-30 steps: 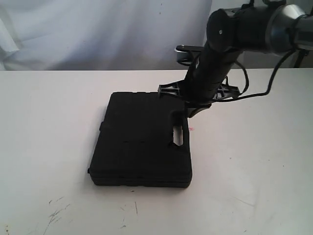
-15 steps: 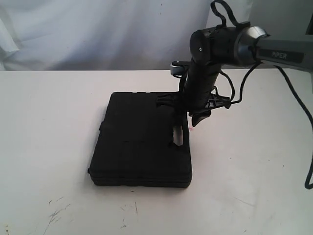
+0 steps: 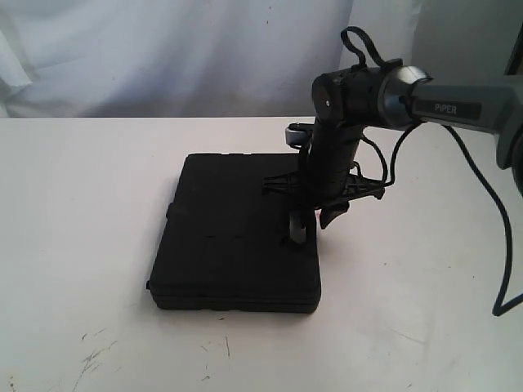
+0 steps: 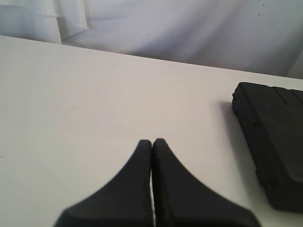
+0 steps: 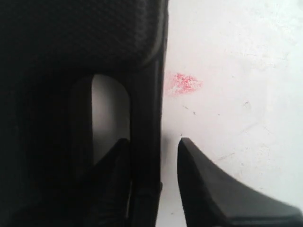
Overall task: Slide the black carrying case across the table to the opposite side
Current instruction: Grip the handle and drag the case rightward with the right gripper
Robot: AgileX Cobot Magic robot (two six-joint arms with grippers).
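The black case (image 3: 233, 237) lies flat on the white table (image 3: 82, 204), its slot handle (image 3: 296, 230) on the right-hand edge. My right gripper (image 3: 309, 219) points down at that edge and is open. In the right wrist view the gripper (image 5: 154, 140) straddles the handle bar (image 5: 147, 109): one finger sits in the slot (image 5: 111, 109), the other stands outside over the table, with a gap to the bar. The red dot (image 5: 182, 82) lies just beside the case. My left gripper (image 4: 152, 141) is shut on nothing, well apart from the case (image 4: 274, 142).
A white cloth backdrop (image 3: 163, 49) hangs behind the table's far edge. Dark scuff marks (image 3: 94, 355) lie near the front left. The right arm's cable (image 3: 498, 212) loops down at the right side.
The right arm has swung left and lowered, bringing its gripper down over the case's handle edge with one finger into the slot. The case has not moved.
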